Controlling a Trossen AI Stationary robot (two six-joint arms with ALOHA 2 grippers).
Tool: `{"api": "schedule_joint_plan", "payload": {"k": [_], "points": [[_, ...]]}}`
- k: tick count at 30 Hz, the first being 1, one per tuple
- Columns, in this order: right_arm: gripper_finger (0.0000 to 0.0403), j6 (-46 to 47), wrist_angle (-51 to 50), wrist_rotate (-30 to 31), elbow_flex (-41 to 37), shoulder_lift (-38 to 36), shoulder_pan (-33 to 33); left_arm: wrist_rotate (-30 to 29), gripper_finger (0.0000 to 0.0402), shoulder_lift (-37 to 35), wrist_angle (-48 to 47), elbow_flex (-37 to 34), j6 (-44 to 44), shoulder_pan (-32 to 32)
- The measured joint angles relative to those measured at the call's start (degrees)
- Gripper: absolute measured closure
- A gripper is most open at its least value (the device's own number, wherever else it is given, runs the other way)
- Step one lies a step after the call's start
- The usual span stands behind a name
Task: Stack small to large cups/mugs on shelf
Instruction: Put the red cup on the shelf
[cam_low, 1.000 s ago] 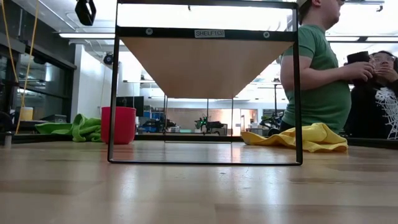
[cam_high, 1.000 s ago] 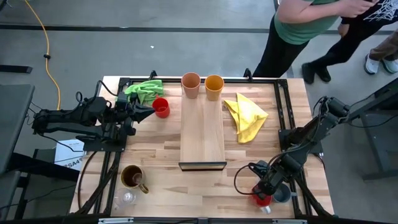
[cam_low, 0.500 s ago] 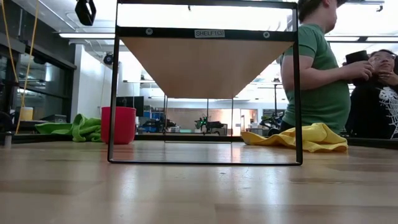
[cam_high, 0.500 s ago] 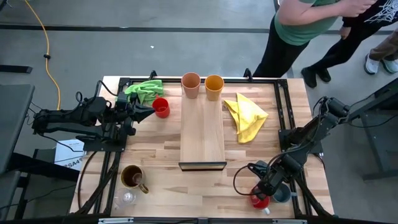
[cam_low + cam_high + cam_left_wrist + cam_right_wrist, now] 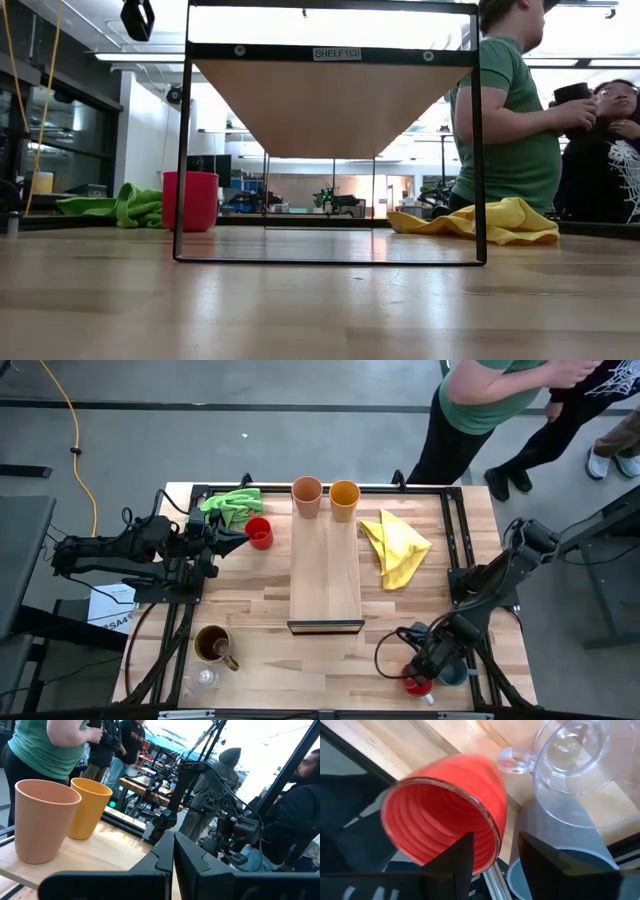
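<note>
At the near right corner the right gripper [image 5: 421, 672] reaches down, its fingers spread around the rim of a tilted, empty red ribbed mug [image 5: 451, 810], beside a clear glass mug [image 5: 575, 762] and a grey-blue mug [image 5: 560, 870]. The long light-wood shelf [image 5: 325, 572] lies mid-table with 2 empty tumblers, peach [image 5: 307, 496] and orange [image 5: 344, 499], at its far end. The left gripper [image 5: 240, 538], pinched shut on nothing, hovers at the far left by another red mug [image 5: 259, 532].
</note>
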Motion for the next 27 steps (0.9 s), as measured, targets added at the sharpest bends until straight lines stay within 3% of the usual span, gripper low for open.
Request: {"api": "schedule_joint_plan", "payload": {"k": [22,27], "points": [[0.0262,0.5,-0.1,1.4,0.0,5.4,0.1,0.0,0.0402,0.0,0.0,0.0,0.0,0.0],[0.0295,0.0,0.0,1.5,0.0,5.4,0.2,0.0,0.0402,0.0,0.0,0.0,0.0,0.0]]}}
